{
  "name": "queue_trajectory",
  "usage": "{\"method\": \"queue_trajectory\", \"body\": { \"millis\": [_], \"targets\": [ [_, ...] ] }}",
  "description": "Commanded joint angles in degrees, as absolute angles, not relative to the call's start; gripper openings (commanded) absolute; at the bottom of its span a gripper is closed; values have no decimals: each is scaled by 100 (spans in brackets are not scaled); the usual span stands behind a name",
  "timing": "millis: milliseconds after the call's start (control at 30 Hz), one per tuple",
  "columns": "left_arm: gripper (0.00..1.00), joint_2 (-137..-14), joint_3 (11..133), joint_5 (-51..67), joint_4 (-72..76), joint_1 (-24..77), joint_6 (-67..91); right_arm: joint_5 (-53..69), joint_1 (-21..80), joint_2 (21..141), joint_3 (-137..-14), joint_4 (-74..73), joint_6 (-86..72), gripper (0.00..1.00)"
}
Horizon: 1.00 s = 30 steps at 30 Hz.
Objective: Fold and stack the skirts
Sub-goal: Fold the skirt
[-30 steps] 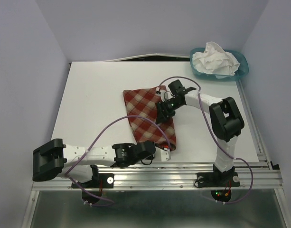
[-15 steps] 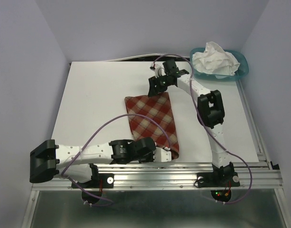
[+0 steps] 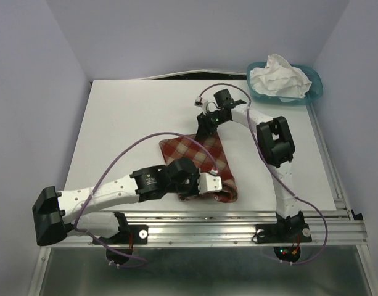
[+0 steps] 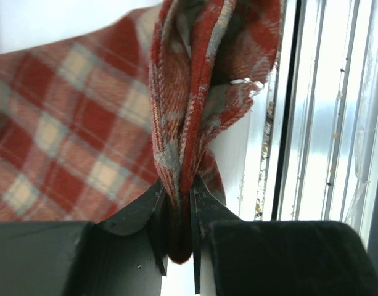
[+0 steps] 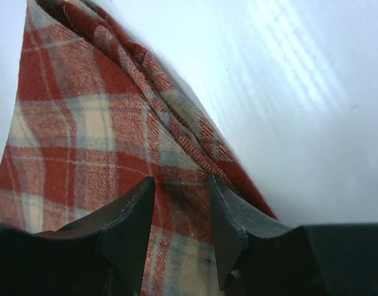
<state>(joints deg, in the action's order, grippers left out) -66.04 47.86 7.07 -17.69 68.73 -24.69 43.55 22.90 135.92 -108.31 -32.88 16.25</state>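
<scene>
table (image 3: pixel 127 123): big white top. The near edge is partly blocked by the arms.
plaid skirt (image 3: pixel 204 154): lying on the table between the two grippers. The overhead view hides a good chunk of it under the left arm, and both wrist views cut it off, so its full outline is hard to call.
basket (image 3: pixel 316 89): teal, well off to the right gripper's far right.
white skirt (image 3: pixel 280 75): crumpled up in the basket, lower part hidden by the rim.
left gripper (image 4: pixel 176 185): clamped on a bunched fold of the plaid skirt (image 4: pixel 71 142). The fold stands up right out of the jaws and the rest spreads off to their left.
right gripper (image 5: pixel 179 185): jaws apart at the skirt's far corner, with plaid (image 5: pixel 84 135) filling the gap. Honestly can't tell if it's pinching or just sitting over it.
</scene>
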Motion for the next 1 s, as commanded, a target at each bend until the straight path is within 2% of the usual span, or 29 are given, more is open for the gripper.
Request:
{"method": "queue_trajectory", "body": {
  "millis": [0, 467, 967],
  "targets": [
    [0, -6310, 5229, 984, -1775, 6461, -2584, 4315, 2364, 13457, -10126, -3902, 2118, 46],
    [0, -7048, 5449, 1133, -1301, 4747, -3304, 4438, 2479, 13043, -9361, -4175, 2698, 43],
    [0, -7927, 5678, 1099, -572, 4026, -3858, 4421, 2479, 13166, -9518, -4280, 2847, 40]
  ]
}}
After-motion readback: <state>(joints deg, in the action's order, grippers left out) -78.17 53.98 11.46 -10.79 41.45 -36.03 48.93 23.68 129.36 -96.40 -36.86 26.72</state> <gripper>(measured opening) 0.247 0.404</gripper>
